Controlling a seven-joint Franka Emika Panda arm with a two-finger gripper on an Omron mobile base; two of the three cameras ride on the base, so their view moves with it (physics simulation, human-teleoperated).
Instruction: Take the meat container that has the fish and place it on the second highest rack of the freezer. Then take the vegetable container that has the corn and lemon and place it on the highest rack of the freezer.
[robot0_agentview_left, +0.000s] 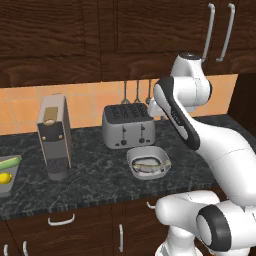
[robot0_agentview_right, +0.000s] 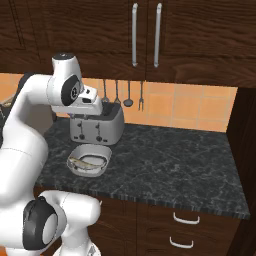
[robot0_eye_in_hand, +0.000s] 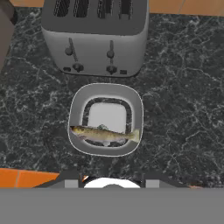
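From the left base view, the shallow light-grey rounded-square meat container (robot0_agentview_left: 148, 162) with its thick rim sits on the dark speckled stone counter (robot0_agentview_left: 95, 175), just in front of the boxy brushed-metal toaster (robot0_agentview_left: 128, 125), and the slim silvery-olive fish (robot0_agentview_left: 149, 163) lies inside it. At the counter's left edge a light-green corn cob (robot0_agentview_left: 9, 163) lies beside a small yellow lemon (robot0_agentview_left: 5, 178). From the right base view, the dish (robot0_agentview_right: 89, 159) rests near the counter's front edge, below the white arm's hand. In the hand view the fish (robot0_eye_in_hand: 105, 134) spans the dish's (robot0_eye_in_hand: 106, 119) near side; whether the gripper's fingers stand wide or narrow cannot be told.
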